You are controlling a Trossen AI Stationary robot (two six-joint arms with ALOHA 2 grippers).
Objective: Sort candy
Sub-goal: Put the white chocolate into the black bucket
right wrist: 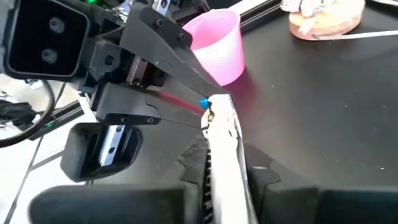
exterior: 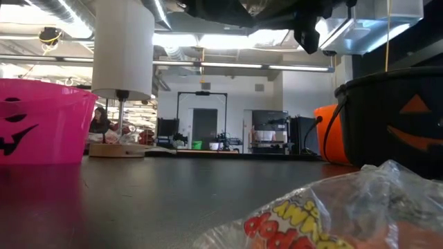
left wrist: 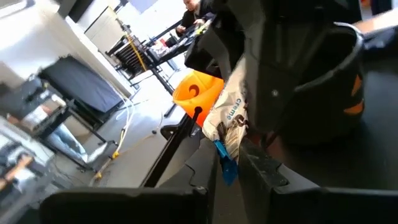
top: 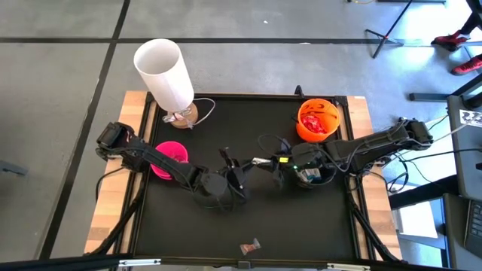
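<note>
A crinkled candy in a white-and-blue wrapper hung above the middle of the desk, pinched from both sides. The left claw was nearly closed on one end of it; in the right wrist view the right claw was closed on the other end, the wrapper standing as a thin white strip between its dark fingers. Both arms reached in from the desk's side edges and met near the middle, their wrists bent toward each other.

Another candy, in a crumpled shiny wrapper, lay near the desk's front edge; the low view showed it close up as clear, creased plastic with red and yellow print.

A smooth pink bowl sat near the left edge, and a rounded orange bowl holding red candies stood at the back right corner. A black pumpkin-faced bowl stood on the right side. A white cylindrical lamp on a round wooden base stood at the back left.
</note>
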